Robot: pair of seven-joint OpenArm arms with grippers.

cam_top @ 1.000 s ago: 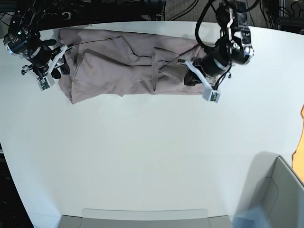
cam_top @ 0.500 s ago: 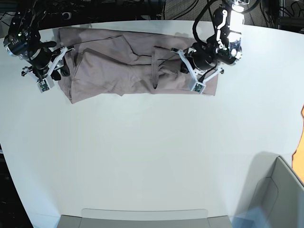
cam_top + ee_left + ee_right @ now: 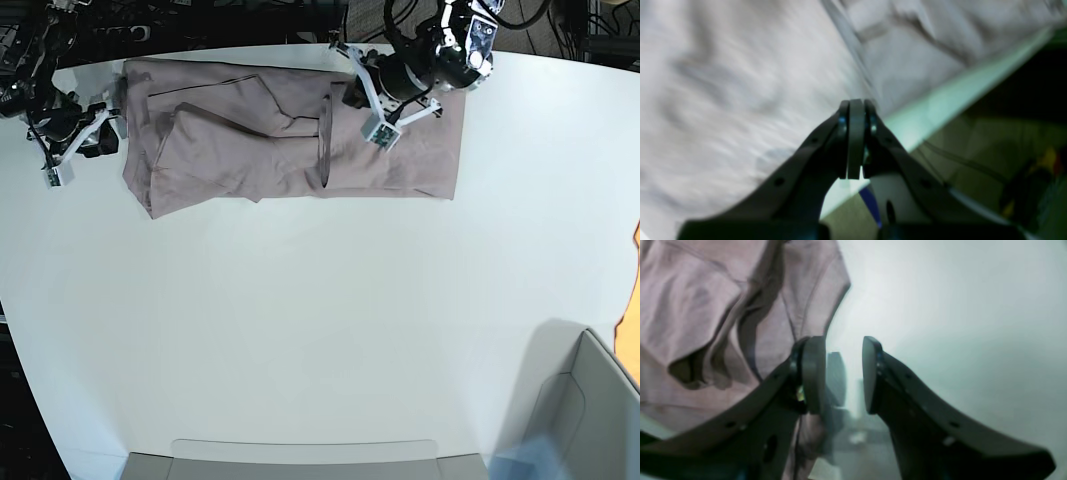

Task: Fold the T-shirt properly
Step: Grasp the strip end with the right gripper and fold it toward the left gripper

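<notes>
Left wrist view first: your left pincer [image 3: 855, 140] is fully closed, pads pressed flat together with nothing pinched between them. Below it lies the plain dusty mauve, thin, wrinkly short-sleeved T-shirt [image 3: 740, 83], badly blurred here, with the pale edge of the white surface [image 3: 940, 103] running just past the tips. The risk is that a closed pincer dragging over cloth this soft bunches it or shoves it toward that edge instead of gripping it.

Right wrist view: your right pincer [image 3: 843, 373] stands partly open and empty, hovering over bare surface just beside a loose folded corner of the T-shirt [image 3: 723, 316]. Close from there and you may catch only air, or a single layer of that rumpled corner, so the fold would peel apart when lifted.

Base view: the T-shirt [image 3: 250, 140] lies as a long, roughly folded band along the far side of the surface [image 3: 320, 330], its far hem close to the rim. The left pincer [image 3: 375, 125] is over its middle-right part; the right pincer [image 3: 60, 160] sits off the cloth's end. Pull unevenly and, I'd judge, the band skews or slips over the far edge.
</notes>
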